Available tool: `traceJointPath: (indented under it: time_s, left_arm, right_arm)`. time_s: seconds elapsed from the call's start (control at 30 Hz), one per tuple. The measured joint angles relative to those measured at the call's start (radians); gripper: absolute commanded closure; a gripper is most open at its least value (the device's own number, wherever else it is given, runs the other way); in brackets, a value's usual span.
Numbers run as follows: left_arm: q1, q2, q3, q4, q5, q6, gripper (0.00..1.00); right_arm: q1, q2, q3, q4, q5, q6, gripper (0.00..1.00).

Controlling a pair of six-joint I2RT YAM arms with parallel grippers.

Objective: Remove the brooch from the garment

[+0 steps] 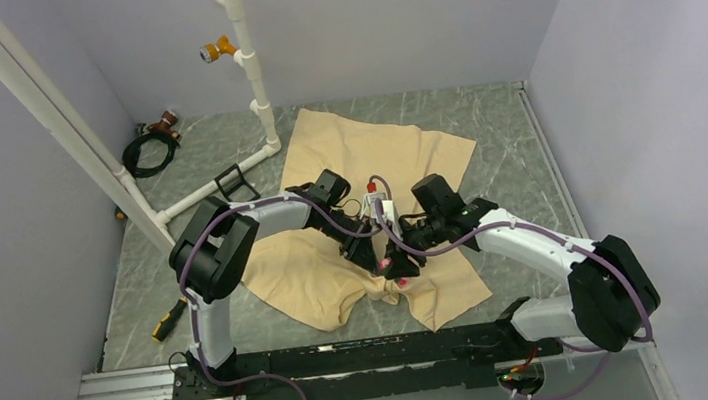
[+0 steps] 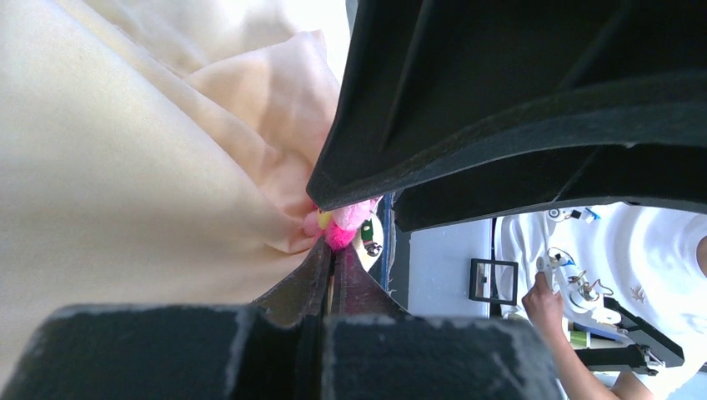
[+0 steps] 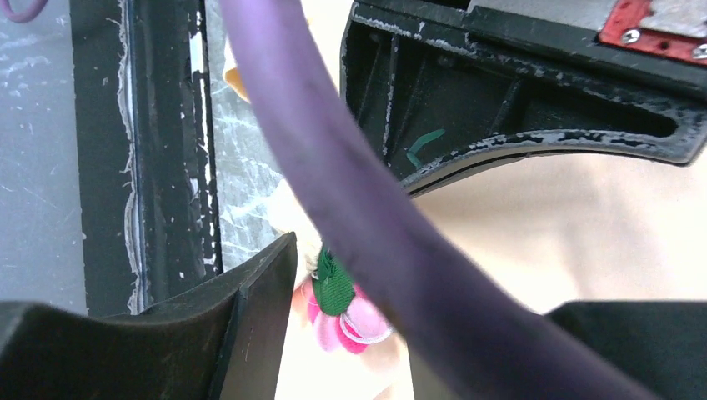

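Cloth of a soft, matte beige is lying spread over the grey marbled desk (image 1: 514,141): the garment (image 1: 354,150), flat at its far side and bunching into folds near its lower middle, where both arms are meeting. The brooch (image 2: 342,227) is sitting on that bunched part, a small flower of fuzzy pink petals with a yellow spot. In the right wrist view it is also showing a green ribbon leaf and a thin pale ring. The cloth is puckering in creases toward it.

The left gripper (image 2: 331,252) is pressing its dark, scuffed jaws flat together, the tips touching the base of the petals. I cannot tell whether they are pinching the flower or the cloth beneath it.

The right gripper (image 3: 417,292) is closing its half-open jaws over the garment, the brooch lying between them, just beside one finger (image 3: 250,317). A smooth purple cable (image 3: 367,208) is crossing in front.

Beyond the garment's far left corner a white plastic pipe frame (image 1: 256,80) is standing, with a black coiled cord (image 1: 149,155) lying near it.
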Motion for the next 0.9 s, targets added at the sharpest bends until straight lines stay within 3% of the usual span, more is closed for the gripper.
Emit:
traceJointPath:
  time_s: [0.2,0.53,0.9]
  left_arm:
    - [0.000,0.000,0.000,0.000,0.000,0.002,1.00]
    - [0.000,-0.003,-0.014,0.007,-0.003,0.009,1.00]
    - [0.042,-0.110,-0.153,0.175,-0.011,-0.063,0.68]
  right_arm:
    - [0.028,0.012,-0.008,0.001,0.051,0.000,0.50]
    - [0.032,0.013,-0.010,0.003,0.063,-0.001,1.00]
    - [0.035,0.002,-0.010,0.016,0.051,0.007,1.00]
